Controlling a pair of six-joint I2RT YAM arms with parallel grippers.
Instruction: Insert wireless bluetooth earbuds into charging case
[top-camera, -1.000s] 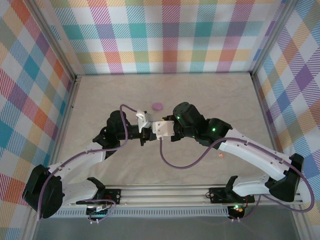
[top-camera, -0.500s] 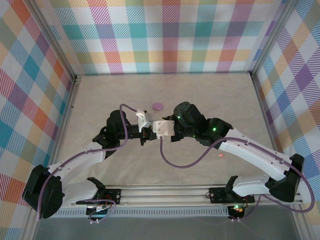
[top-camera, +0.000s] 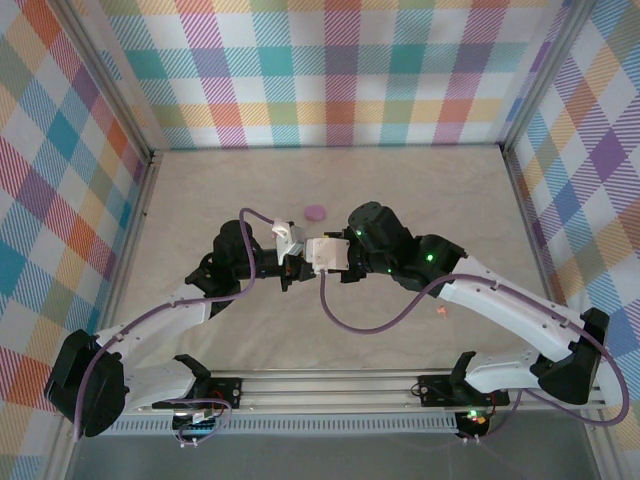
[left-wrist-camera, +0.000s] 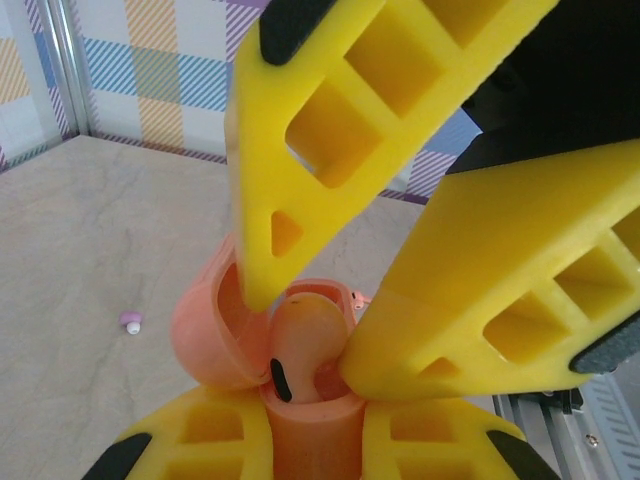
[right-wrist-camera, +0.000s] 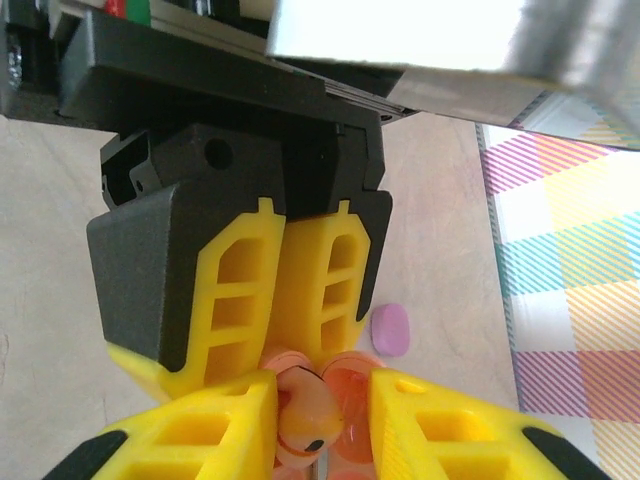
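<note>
Earbud (left-wrist-camera: 300, 345), orange-pink, sits partway down in the socket of the open orange-pink case (left-wrist-camera: 312, 460), whose lid (left-wrist-camera: 200, 330) is swung off to one side. We see the case held above the bench (top-camera: 400, 200), near its middle, where both arms meet.

1. Left hand (right-wrist-camera: 290, 365): we find it pressed together on the body of the case, gripping it from below the socket with the opening turned toward the other arm.
2. Right hand (right-wrist-camera: 322, 392): its fingers stand narrowly parted, one on each side of the earbud. We cannot tell whether the pads press on it or merely flank it.
3. Key relation: the long axis of the earbud runs straight down into the socket, at a slant to the right hand's fingers. The right hand therefore reaches the earbud obliquely, from above and to one side of the socket's axis.

We judge that the earbud is close to seated. The coming move should run along that same axis; any sideways drift risks tipping the earbud against the socket wall or the lid.

A purple earbud (left-wrist-camera: 131, 322) lies on the bench, well apart from both hands. A purple case (top-camera: 315, 212) lies just beyond them.
</note>
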